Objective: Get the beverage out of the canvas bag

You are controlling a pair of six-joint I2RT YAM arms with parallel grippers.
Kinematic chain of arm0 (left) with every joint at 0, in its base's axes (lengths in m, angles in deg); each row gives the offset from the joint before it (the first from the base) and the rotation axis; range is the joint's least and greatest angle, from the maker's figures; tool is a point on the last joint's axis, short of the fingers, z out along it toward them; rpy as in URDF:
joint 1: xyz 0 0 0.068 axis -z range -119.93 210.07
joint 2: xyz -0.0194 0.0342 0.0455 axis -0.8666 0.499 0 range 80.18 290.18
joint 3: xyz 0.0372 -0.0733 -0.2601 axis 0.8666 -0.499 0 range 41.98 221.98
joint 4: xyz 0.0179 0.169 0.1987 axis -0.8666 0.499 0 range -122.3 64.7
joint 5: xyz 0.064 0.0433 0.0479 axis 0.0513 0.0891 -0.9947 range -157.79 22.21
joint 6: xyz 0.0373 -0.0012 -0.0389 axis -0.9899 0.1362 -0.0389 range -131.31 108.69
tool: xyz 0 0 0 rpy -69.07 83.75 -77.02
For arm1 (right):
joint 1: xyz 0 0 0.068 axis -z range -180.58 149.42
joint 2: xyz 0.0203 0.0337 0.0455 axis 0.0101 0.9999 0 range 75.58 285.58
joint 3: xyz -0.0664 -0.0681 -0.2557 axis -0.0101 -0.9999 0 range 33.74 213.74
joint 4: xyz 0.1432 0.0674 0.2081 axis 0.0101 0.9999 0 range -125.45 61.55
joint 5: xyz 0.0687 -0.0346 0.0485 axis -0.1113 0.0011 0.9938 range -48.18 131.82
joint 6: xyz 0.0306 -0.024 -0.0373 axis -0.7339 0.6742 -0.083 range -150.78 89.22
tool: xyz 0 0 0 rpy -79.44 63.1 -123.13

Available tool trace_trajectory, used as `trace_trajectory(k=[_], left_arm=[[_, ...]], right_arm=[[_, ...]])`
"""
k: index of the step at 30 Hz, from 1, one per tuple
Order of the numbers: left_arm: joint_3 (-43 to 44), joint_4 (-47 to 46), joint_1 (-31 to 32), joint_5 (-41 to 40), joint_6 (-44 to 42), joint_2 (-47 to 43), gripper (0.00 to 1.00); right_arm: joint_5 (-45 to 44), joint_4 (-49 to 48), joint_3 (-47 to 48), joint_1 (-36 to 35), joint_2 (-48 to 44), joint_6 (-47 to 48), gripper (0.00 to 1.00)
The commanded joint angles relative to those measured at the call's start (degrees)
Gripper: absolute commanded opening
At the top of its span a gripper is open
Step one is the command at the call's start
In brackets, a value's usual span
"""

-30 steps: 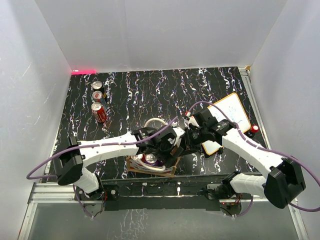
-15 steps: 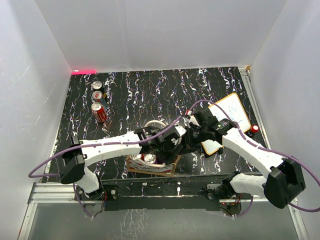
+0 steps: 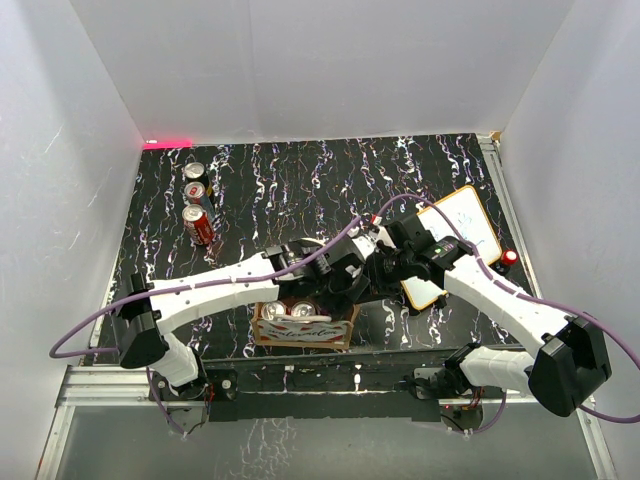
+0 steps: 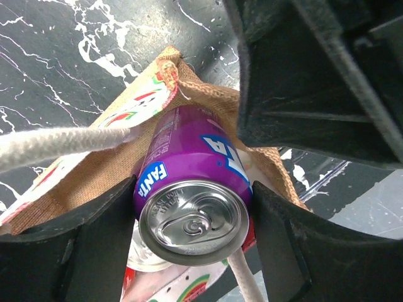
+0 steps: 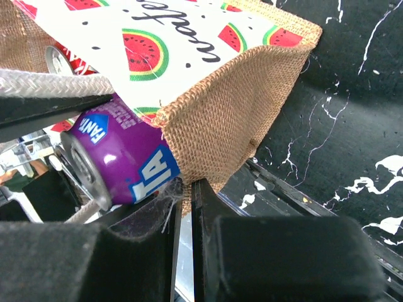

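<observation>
L tool [image 4: 192, 234] clamped on purple Fanta can [image 4: 189, 160] at mouth of canvas bag [image 5: 220, 119]; R tool [image 5: 186, 211] pinching bag's corner fabric.

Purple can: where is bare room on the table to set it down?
Widest bare patch: the far middle of the table, between the three cans at left and the whiteboard at right. The near middle is crowded by the canvas bag and the purple can.

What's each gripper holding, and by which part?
Left gripper clamps the purple Fanta can by its sides, just below the top rim. Right gripper pinches the canvas bag by the burlap edge at its opening.
</observation>
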Motion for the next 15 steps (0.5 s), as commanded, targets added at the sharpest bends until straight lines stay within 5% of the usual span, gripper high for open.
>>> trace_trajectory(k=[1, 15], left_arm=[[5.19, 4.07, 0.34, -1.98, 2.18, -3.87, 0.00], [22.85, 19.58, 0.29, -9.27, 12.57, -1.70, 0.00]], right_arm=[[-4.31, -2.89, 2.68, 0.17, 0.02, 1.29, 0.12], [-4.79, -5.99, 0.33, 0.15, -0.68, -0.60, 0.12]])
